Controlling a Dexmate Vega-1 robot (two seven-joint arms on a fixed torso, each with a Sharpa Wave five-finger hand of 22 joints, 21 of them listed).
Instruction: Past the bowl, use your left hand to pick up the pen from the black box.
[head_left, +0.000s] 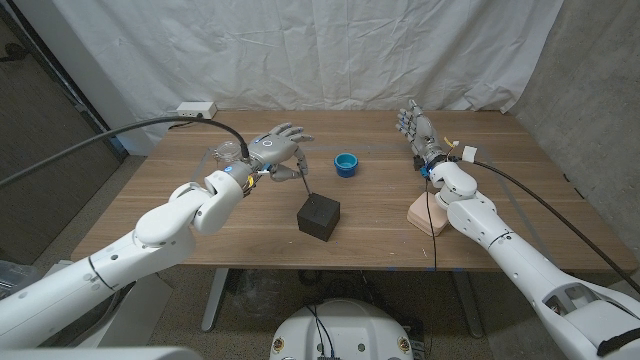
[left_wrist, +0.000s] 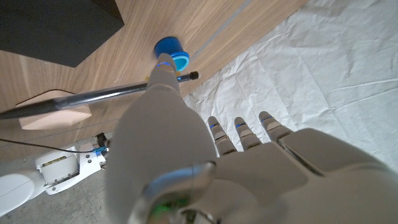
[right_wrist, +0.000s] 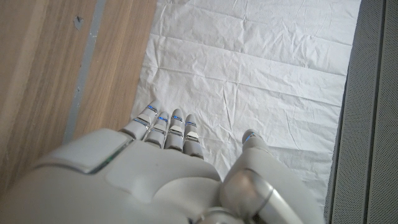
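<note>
The pen (head_left: 301, 181) is a thin, dark, straight stick; in the left wrist view (left_wrist: 93, 96) it looks grey and shiny with a small black tip. It hangs tilted in the air, its upper end at the left hand (head_left: 272, 152) and its lower end pointing down toward the top of the black box (head_left: 318, 216), just above it; whether the tip touches the box cannot be told.

The left arm reaches in from the near left, and its hand hovers over the table (head_left: 380, 240) left of centre, farther than the box. The hand pinches the pen between the thumb and a finger, while its other fingers (head_left: 292, 131) stay spread and point right toward the bowl. In the left wrist view one finger (left_wrist: 163, 78) crosses the pen and the other fingers (left_wrist: 244, 134) reach out apart.

The bowl (head_left: 346, 164) is small and blue, and stands on the table to the right of the left hand, beyond the box. The box, a matt black cube, sits near the table's middle, nearer than the hand.

The right hand (head_left: 418, 131) stands upright at the far right of the table, fingers apart and pointing away, holding nothing. Its forearm is held in the air beside a tan pad (head_left: 424, 212).
</note>
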